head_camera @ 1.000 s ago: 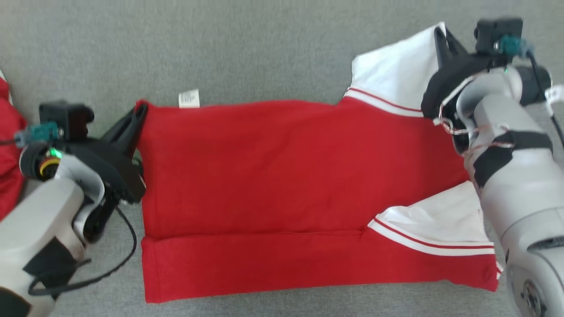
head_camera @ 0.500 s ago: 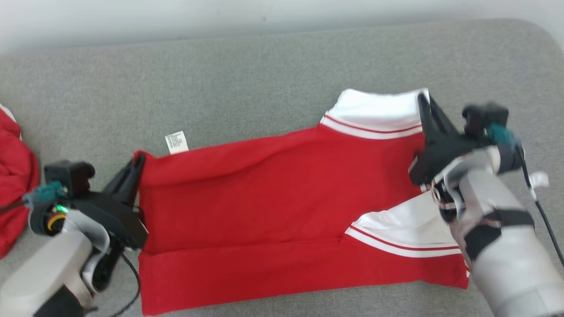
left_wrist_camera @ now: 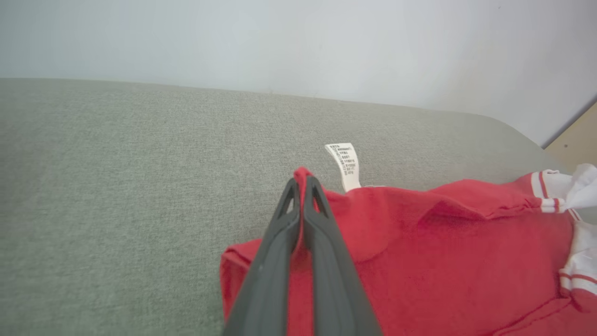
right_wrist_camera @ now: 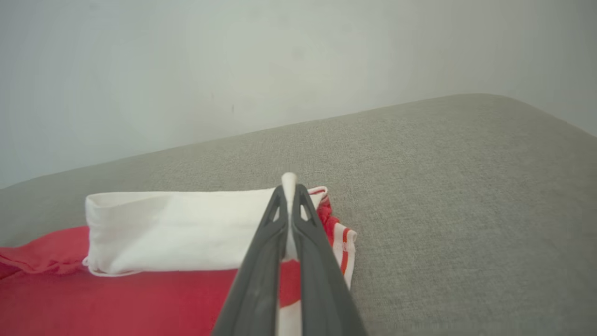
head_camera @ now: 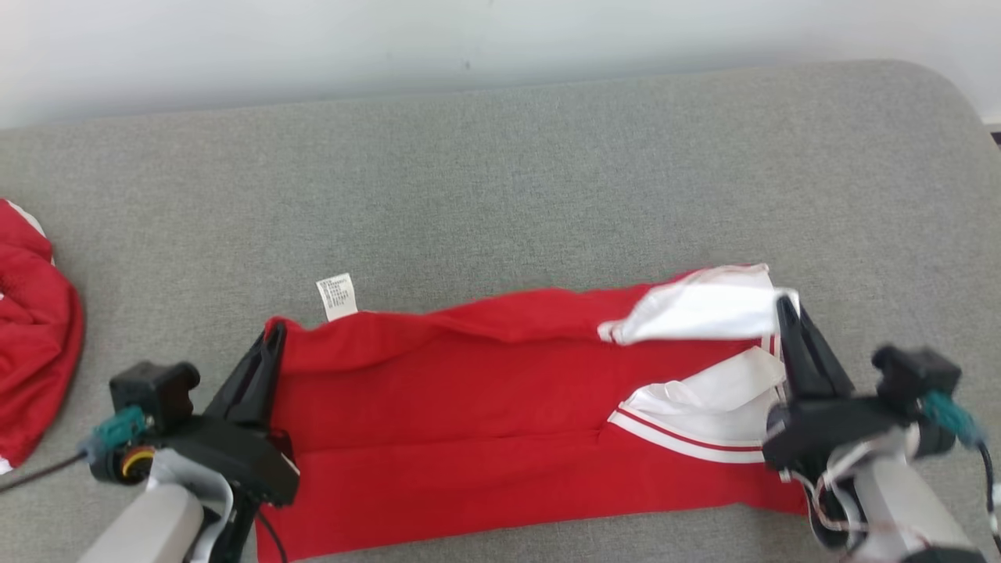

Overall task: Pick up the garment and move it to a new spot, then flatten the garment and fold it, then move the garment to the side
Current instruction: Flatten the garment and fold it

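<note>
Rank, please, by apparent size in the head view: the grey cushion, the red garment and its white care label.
Largest to smallest:
1. grey cushion
2. red garment
3. white care label

1. The red shirt (head_camera: pixel 469 407) lies long and partly folded on the grey cushion (head_camera: pixel 500 172).
2. Its white sleeve (head_camera: pixel 696 313) and far corners are lifted.
3. A white tag (head_camera: pixel 336 297) sticks out.

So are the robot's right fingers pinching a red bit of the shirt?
No, the right fingers are pinching the white sleeve of the red shirt.
</note>
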Robot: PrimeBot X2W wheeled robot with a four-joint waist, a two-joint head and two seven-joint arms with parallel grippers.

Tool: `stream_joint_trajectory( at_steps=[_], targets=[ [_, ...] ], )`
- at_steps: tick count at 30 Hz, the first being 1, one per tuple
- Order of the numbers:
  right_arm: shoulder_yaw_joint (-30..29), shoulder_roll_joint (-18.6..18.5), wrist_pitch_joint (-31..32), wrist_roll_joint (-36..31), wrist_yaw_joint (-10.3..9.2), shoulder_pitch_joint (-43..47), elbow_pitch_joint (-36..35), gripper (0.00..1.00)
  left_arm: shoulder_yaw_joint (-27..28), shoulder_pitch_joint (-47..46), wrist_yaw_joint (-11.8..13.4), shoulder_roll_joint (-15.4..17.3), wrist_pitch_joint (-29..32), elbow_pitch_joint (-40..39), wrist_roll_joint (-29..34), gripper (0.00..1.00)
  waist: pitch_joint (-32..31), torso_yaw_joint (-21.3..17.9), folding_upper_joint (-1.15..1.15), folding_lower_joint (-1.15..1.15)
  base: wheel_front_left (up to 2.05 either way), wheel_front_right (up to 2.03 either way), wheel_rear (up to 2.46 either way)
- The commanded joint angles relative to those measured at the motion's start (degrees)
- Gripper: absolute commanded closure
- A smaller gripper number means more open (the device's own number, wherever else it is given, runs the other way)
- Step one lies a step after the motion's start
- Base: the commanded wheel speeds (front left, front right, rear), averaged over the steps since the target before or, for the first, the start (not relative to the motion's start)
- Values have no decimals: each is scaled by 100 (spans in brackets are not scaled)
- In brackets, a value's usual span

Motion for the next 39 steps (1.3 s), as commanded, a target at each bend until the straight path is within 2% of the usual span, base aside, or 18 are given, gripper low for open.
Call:
stream_joint_trajectory(
  at_steps=[1, 9, 21, 22, 23, 24, 31, 39],
  targets=[
    [-81, 74, -25, 24, -14, 276, -234, 100, 192, 249, -4, -84, -17, -98, 169, 100, -48, 15, 0, 1, 0, 0, 0],
    [-755, 307, 200, -72, -14, 1492, -1302, 100, 1094, 1132, -98, -520, -17, -590, 865, 100, -161, 76, 0, 1, 0, 0, 0],
    [-1212, 698, 718, -338, -14, 2316, -1930, 100, 1609, 1565, -394, -1001, -17, -302, 1454, 100, -329, 168, 0, 1, 0, 0, 0],
    [-1222, 715, 730, -348, -14, 2344, -1934, 78, 1647, 1570, -390, -1023, -17, -274, 1548, 95, -343, 172, 0, 1, 0, 0, 0],
    [-1228, 729, 737, -379, -14, 2357, -1941, 51, 1675, 1586, -395, -1043, -17, -243, 1651, 57, -355, 178, 0, 1, 0, 0, 0],
    [-1236, 745, 739, -401, -14, 2372, -1956, 0, 1719, 1604, -408, -1076, -17, -227, 1701, 0, -368, 183, 0, 1, 0, 0, 0],
    [-1287, 740, 720, -494, -14, 2379, -2066, 0, 2230, 1813, -494, -1324, -17, -265, 2127, 0, -507, 218, 0, 1, 0, 0, 0],
    [-1366, 595, 872, -550, -14, 2268, -1956, 0, 3153, 2307, -544, -1615, -17, -872, 2736, 0, -706, 300, 0, 1, 0, 0, 0]
  ],
)
